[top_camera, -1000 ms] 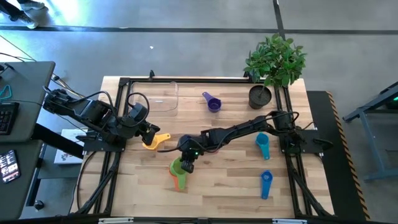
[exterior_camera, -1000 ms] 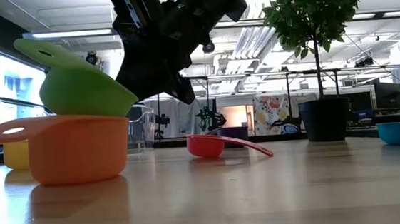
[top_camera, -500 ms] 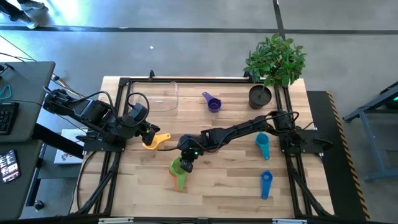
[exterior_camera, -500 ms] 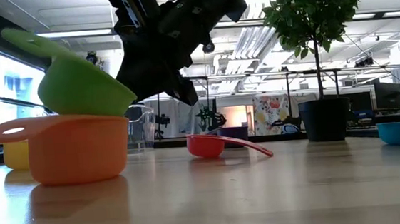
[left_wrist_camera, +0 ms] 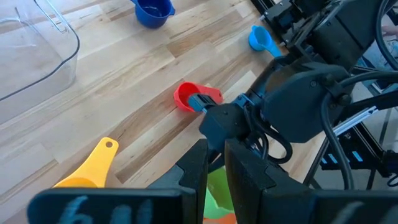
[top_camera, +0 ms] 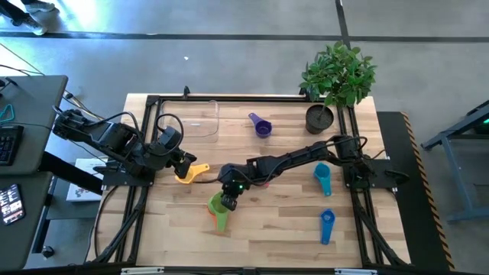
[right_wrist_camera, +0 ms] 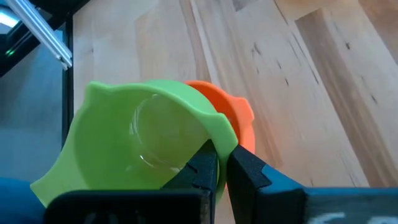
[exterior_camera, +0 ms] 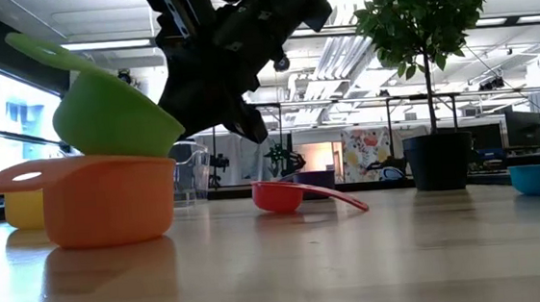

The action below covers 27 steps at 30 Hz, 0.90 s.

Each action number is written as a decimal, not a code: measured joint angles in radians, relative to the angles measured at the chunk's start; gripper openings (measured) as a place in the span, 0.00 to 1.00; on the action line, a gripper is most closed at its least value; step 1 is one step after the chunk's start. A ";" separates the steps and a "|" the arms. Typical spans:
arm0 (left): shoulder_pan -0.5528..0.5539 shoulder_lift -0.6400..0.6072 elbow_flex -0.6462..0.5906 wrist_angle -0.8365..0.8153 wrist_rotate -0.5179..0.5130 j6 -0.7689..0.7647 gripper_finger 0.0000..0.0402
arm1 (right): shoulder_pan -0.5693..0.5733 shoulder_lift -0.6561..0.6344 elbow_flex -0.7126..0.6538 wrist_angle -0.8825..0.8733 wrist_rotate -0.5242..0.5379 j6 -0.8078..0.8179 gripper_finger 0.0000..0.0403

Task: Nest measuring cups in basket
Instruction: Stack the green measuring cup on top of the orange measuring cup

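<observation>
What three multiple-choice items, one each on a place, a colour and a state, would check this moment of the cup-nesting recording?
1. Where is the green cup?
A. in the basket
B. tilted in the mouth of the orange cup
C. beside the plant pot

2. What colour is the cup next to the left gripper?
A. yellow
B. purple
C. teal

3. How is the right gripper?
A. open above the table
B. shut on nothing
C. shut on the green cup's rim

Answers: 1 B, the low view shows it leaning in the orange cup. 2 A, the high view shows the yellow cup there. 3 C, the right wrist view shows the fingers pinching the rim.
</observation>
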 joint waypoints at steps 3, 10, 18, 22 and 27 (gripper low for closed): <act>0.000 0.000 0.000 0.000 0.000 0.009 0.12 | 0.000 0.000 0.000 -0.006 0.000 0.000 0.04; 0.000 0.000 0.000 0.000 0.000 0.017 0.12 | -0.005 0.000 0.000 -0.015 -0.020 0.019 0.14; 0.000 0.000 0.000 0.000 0.014 0.019 0.12 | -0.008 0.000 0.000 -0.014 0.009 0.018 0.30; 0.000 0.000 0.000 0.000 0.025 0.018 0.12 | -0.018 -0.007 0.000 -0.009 -0.029 0.028 0.31; 0.000 0.000 0.000 0.000 0.026 0.018 0.12 | -0.026 -0.016 0.000 0.025 -0.113 0.068 0.31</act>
